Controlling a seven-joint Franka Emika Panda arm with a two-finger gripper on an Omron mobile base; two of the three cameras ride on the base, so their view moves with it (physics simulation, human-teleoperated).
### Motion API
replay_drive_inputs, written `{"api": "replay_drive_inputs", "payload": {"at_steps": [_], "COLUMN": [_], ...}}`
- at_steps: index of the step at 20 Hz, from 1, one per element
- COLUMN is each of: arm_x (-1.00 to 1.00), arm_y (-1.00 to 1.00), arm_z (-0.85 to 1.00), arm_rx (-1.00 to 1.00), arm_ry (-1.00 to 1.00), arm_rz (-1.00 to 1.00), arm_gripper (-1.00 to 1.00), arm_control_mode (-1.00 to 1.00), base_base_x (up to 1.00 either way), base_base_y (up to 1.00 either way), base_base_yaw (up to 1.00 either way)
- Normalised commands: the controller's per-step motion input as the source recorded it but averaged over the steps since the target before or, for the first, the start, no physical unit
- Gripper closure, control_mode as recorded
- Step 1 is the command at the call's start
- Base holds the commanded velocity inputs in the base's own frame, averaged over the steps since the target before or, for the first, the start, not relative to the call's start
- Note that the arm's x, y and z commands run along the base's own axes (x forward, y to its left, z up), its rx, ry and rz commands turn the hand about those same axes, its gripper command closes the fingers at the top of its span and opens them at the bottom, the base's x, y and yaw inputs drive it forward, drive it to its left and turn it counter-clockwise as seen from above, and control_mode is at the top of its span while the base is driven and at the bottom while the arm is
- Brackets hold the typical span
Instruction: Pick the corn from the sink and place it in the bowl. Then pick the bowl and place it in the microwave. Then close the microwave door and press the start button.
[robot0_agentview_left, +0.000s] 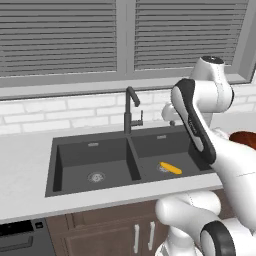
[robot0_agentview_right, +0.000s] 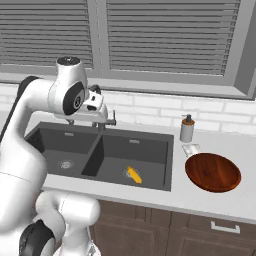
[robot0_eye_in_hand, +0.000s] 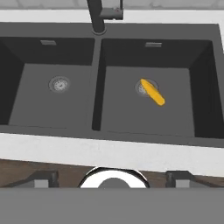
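Note:
The corn (robot0_agentview_left: 170, 168) (robot0_agentview_right: 133, 174) (robot0_eye_in_hand: 152, 92), a small yellow cob, lies slantwise by the drain in the right basin of the dark grey sink (robot0_agentview_left: 133, 161) (robot0_agentview_right: 99, 150) (robot0_eye_in_hand: 97, 87). The reddish-brown bowl (robot0_agentview_right: 213, 172) sits empty on the counter right of the sink; its edge (robot0_agentview_left: 246, 137) peeks past the arm. My gripper (robot0_eye_in_hand: 111, 178) hangs high above the sink's front edge, looking down into both basins. Its fingertips (robot0_eye_in_hand: 41, 179) stand wide apart with nothing between them, so it is open. The microwave and its door are out of view.
A tall black faucet (robot0_agentview_left: 131, 107) (robot0_eye_in_hand: 99, 15) rises behind the basin divider. A soap dispenser (robot0_agentview_right: 187, 129) stands on the counter behind the bowl. Brown cabinet doors (robot0_agentview_left: 142, 235) run under the counter, with a dark appliance (robot0_agentview_left: 20, 240) at lower left.

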Motion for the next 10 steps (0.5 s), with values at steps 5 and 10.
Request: {"api": "replay_drive_inputs", "payload": {"at_steps": [5,10], "arm_x": [0.00,0.00], "arm_y": [-0.43,-0.42], "arm_z": [-0.70,-0.64], "arm_rx": [0.00,0.00], "arm_ry": [0.04,0.00], "arm_rz": [0.09,0.11], "arm_gripper": [-1.00,-1.00], "arm_control_mode": [-1.00,-1.00], "base_base_x": [0.00,0.00], "base_base_y": [0.00,0.00], "base_base_yaw": [0.00,0.00]}}
